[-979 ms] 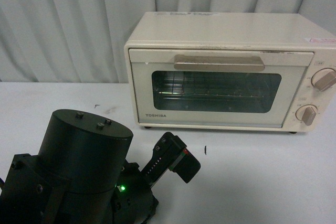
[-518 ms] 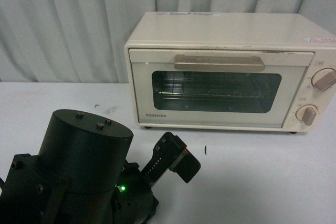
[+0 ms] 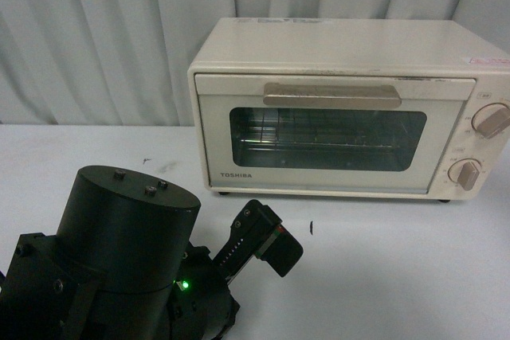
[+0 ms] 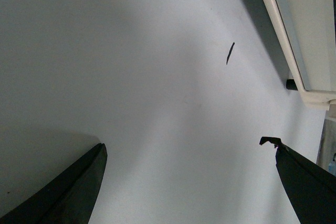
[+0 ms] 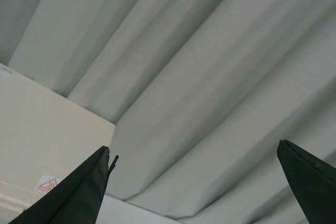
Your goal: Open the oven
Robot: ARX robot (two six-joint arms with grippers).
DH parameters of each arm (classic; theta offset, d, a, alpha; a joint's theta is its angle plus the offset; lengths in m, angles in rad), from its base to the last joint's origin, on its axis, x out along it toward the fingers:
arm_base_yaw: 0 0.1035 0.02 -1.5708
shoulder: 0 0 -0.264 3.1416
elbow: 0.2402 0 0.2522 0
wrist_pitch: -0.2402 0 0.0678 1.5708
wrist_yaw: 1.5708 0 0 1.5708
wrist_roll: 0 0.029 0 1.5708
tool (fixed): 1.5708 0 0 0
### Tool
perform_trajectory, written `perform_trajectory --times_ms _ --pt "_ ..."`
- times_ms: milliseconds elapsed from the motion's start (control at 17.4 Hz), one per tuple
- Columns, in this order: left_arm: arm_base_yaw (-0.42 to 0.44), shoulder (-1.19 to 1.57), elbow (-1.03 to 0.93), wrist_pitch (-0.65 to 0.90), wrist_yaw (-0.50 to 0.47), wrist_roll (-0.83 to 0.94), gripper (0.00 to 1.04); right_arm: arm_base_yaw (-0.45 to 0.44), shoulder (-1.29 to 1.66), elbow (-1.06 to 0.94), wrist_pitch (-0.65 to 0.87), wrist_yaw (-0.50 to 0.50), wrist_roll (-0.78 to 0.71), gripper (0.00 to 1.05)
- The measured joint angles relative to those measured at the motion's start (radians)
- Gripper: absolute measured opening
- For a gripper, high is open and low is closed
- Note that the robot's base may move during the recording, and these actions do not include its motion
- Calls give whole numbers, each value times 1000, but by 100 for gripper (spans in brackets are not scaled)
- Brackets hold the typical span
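White tabletop (image 3: pixel 398 268), pale pleated curtain (image 3: pixel 103 37) behind it. The oven (image 3: pixel 343 109) sits at the back right of the table, close to the curtain, front facing me.

Oven status:
- door shut flush
- beige bar handle (image 3: pixel 332 95) runs across the top of the door, nothing touching it
- glass window (image 3: pixel 327 139) below the handle, wire rack (image 3: pixel 319 145) visible through it
- TOSHIBA lettering (image 3: pixel 237 174) at the door's lower left
- upper knob (image 3: pixel 490 121) and lower knob (image 3: pixel 464 174) stacked on the right-hand panel

My left arm (image 3: pixel 127 236): the black joint housing fills the lower left of the front view with its green LED (image 3: pixel 184 284) lit, well short of the oven. My left gripper (image 4: pixel 185 142) has its fingers (image 4: pixel 73 192) spread wide with nothing between them, over bare table. The left wrist view also catches a short black mark (image 4: pixel 230 53) on the table, plus the oven's lower front edge with one black foot (image 4: pixel 290 84). In the front view that mark lies between my arm and the oven.

My right gripper (image 5: pixel 194 147) has its jaws wide apart too, and is empty. It doesn't show in the front view. The right wrist view faces the curtain, with a corner of the oven's top and a red warning sticker (image 5: pixel 47 184) beside one finger. I can't tell how near that claw is to the oven.
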Motion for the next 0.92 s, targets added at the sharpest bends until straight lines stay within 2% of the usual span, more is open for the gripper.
perform_trajectory --times_ms 173,230,518,748,806,921 --pt "0 0 0 0 0 0 98 30 220 226 -53 -36 -171 98" --pt "0 0 0 0 0 0 98 47 262 265 -52 -45 -230 93" --pt "0 0 0 0 0 0 98 124 383 291 -114 -136 -578 44" --pt "0 0 0 0 0 0 98 143 446 295 -119 -157 -728 6" --pt "0 0 0 0 0 0 98 150 467 295 -129 -164 -748 2" --pt "0 0 0 0 0 0 98 176 503 295 -151 -165 -760 2"
